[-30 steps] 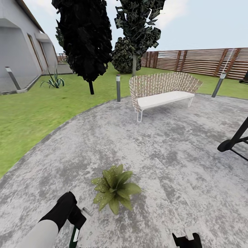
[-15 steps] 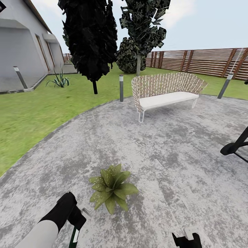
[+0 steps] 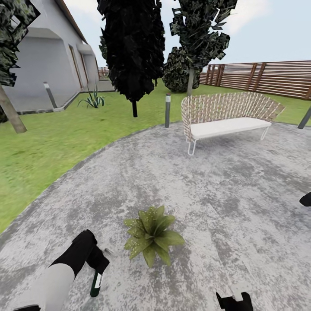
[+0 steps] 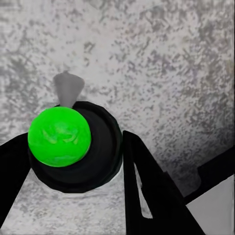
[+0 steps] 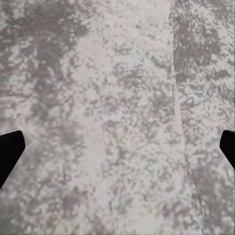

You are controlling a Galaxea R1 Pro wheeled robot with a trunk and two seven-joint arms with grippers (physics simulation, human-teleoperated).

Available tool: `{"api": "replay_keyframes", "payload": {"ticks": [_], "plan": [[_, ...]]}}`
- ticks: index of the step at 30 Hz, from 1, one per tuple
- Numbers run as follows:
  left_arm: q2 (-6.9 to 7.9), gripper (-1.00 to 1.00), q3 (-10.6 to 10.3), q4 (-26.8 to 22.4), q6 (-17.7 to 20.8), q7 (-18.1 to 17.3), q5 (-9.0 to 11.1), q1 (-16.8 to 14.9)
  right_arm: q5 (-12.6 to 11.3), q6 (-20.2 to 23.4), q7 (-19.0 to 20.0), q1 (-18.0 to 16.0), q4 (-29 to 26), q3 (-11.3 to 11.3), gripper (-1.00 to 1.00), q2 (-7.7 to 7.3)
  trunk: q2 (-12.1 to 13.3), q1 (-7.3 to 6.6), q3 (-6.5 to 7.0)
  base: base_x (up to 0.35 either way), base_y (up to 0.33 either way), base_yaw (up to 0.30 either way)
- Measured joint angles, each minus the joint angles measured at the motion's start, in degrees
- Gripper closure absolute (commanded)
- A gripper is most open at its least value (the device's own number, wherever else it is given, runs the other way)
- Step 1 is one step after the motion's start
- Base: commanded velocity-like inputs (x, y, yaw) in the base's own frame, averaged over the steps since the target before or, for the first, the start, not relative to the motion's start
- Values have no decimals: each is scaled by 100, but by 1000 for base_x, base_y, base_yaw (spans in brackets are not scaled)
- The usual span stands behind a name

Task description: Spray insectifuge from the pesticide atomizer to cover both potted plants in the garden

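Observation:
A potted plant point(image 3: 151, 235), a low rosette of pointed green leaves, stands on the grey paved circle point(image 3: 207, 190) of the garden just ahead of me. Whitish insectifuge specks point(image 3: 134, 246) dot its leaves, mostly on the side toward my left arm. My left gripper point(image 3: 97, 264) is shut on the pesticide atomizer point(image 3: 96, 283), which hangs dark and upright a short way left of the plant. In the left wrist view the atomizer point(image 4: 73, 147) shows its bright green mark point(image 4: 59, 137) between the black fingers point(image 4: 147, 191). My right gripper point(image 3: 233, 300) point(image 5: 117, 152) is open over bare paving.
A white wicker bench point(image 3: 226, 119) stands at the back of the circle, with short bollard lights point(image 3: 167, 110) at the paving's edge. Lawn point(image 3: 47, 147) lies to the left, with dark trees point(image 3: 131, 47), a grey house point(image 3: 47, 69) and a slatted fence point(image 3: 263, 77) beyond.
The whole view has swung to the left, so the bench and trees sit further right in the picture. More of the atomizer now shows below my left hand. The plant has not moved.

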Motion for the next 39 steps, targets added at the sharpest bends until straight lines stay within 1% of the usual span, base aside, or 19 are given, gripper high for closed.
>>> {"api": "replay_keyframes", "payload": {"ticks": [1,2,3,4,5,6,10,16,17,19,21,30,39], "plan": [[7,100,-4,1,0,-159,-6,-62,0,0,0,0,0,0,-100,-3,0,0,0,0,0,73],[13,100,-47,-2,-2,-384,-101,-119,0,0,0,0,3,3,-100,-4,0,0,0,0,0,24],[14,100,-184,-4,-8,-697,-447,-159,6,0,5,0,8,5,-100,-9,0,0,0,0,0,10],[12,100,-241,-12,-5,-1011,-755,-171,8,0,7,0,13,6,-100,-12,0,0,0,0,0,4],[15,100,-264,-19,-5,-1232,-900,-177,9,0,8,0,16,6,-100,-14,0,0,0,57,-104,1],[14,100,-274,-26,-6,-1344,-973,-178,10,-1,8,0,16,6,-100,-15,0,0,0,93,-172,1],[-20,100,-278,-243,12,-1393,-1008,-146,7,-1,3,0,17,6,-100,-15,0,-1,0,122,-231,0],[-25,100,-283,-303,19,-1374,-1011,-119,9,-5,-1,0,21,6,-100,-19,0,-1,0,99,-258,0],[-29,100,-280,-304,20,-1368,-1011,-118,12,-8,-1,0,26,5,-100,-32,0,-1,0,83,-265,0],[-26,100,-267,-304,19,-1362,-1011,-118,17,-9,-1,0,34,10,-100,-111,0,-1,0,46,-267,0],[-21,100,-258,-304,19,-1361,-1011,-117,13,-5,2,0,34,14,-100,-138,0,0,0,11,-268,0],[-7,100,-231,-304,20,-1361,-1011,-126,-9,-1,-1,0,25,7,-100,-97,0,0,0,1,-269,6],[-9,100,-225,-306,27,-1363,-1011,-125,1,4,1,-1,27,6,-100,-94,0,0,0,1,-270,242]]}}
